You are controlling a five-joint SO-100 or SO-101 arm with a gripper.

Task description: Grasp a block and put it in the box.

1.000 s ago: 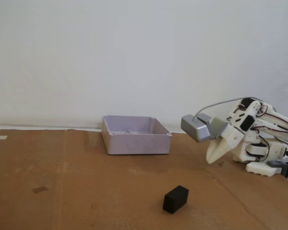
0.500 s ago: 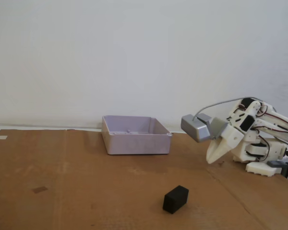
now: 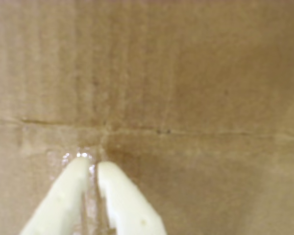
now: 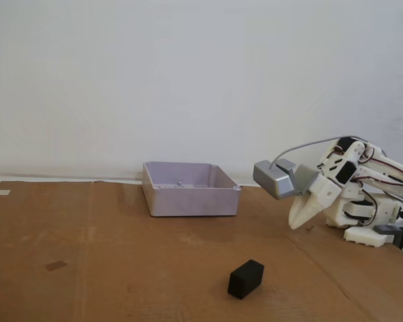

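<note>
A small matte black block [image 4: 246, 279] is seen on the brown cardboard bench [image 4: 107, 268]. The white plastic end effector [image 3: 91, 167] is clenched, holding nothing, well apart from it.

White arm [image 4: 363, 194], silver-grey camera housing [image 4: 274, 178]

Cardboard-covered table [image 4: 87, 268] bearing box [image 4: 188, 198], block [image 4: 246, 279]

Matte black block [image 4: 246, 279], pale lilac-grey box [image 4: 190, 188], white gripper [image 4: 297, 223], brown cardboard [image 4: 121, 268].
</note>
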